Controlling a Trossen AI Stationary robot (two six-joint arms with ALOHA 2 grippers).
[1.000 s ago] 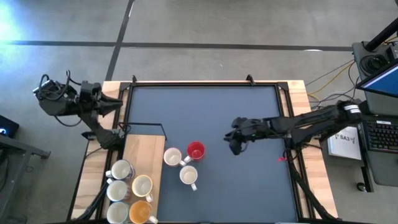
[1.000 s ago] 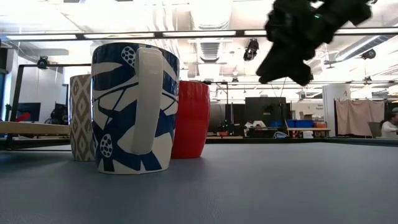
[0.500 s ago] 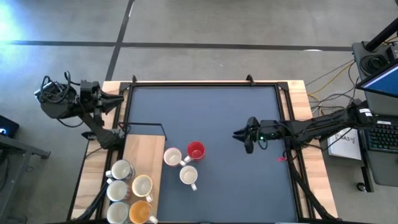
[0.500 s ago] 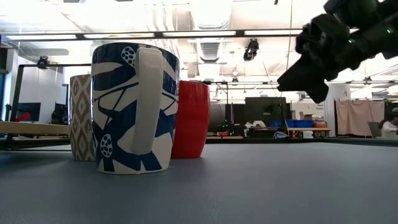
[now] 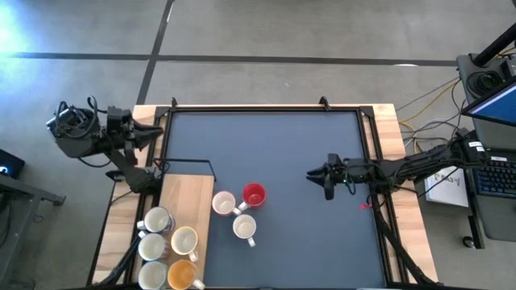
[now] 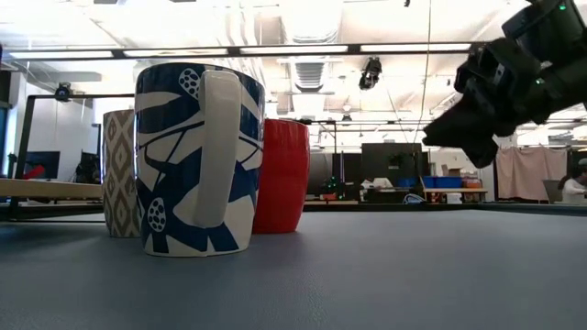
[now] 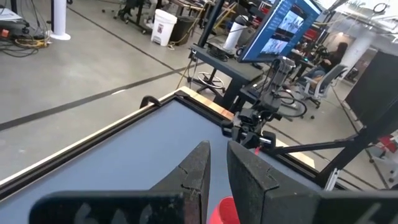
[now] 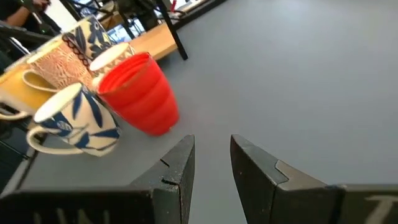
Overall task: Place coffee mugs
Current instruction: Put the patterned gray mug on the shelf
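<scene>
Right gripper [image 5: 316, 176]: raised above the blue table [image 5: 282, 145], on its right half, empty; fingers [image 8: 180, 168] parted by a narrow gap, nothing between them. Seen in the low view [image 6: 459, 128] hanging clear of the surface.

Left gripper [image 5: 155, 133]: parked at the far left corner of the table, off the work area; fingers [image 7: 196, 171] nearly together with a thin slit between, holding nothing.

Red mug [image 5: 254, 195]: upright on the blue surface, well apart from the right gripper, toward the left arm's side and slightly nearer the table's front edge; ahead and to the left of the right fingers in the right wrist view [image 8: 138, 93].

White mug with blue pattern [image 5: 244, 228]: upright, just in front of the red mug, handle outward; closest thing to the low camera [image 6: 197, 158].

Patterned cream mug [image 5: 223, 203]: touching or just beside the red mug, on its side away from the right gripper.

Wooden board [image 5: 184, 193]: front left of the table, well apart from the right gripper, nearer the left gripper.

Mugs on the board: two white mugs [image 5: 156, 220] [image 5: 184, 239], another white one [image 5: 151, 247], one orange mug [image 5: 182, 274], clustered at the board's front end. One more at the picture's lower edge, too cut off to tell.
</scene>
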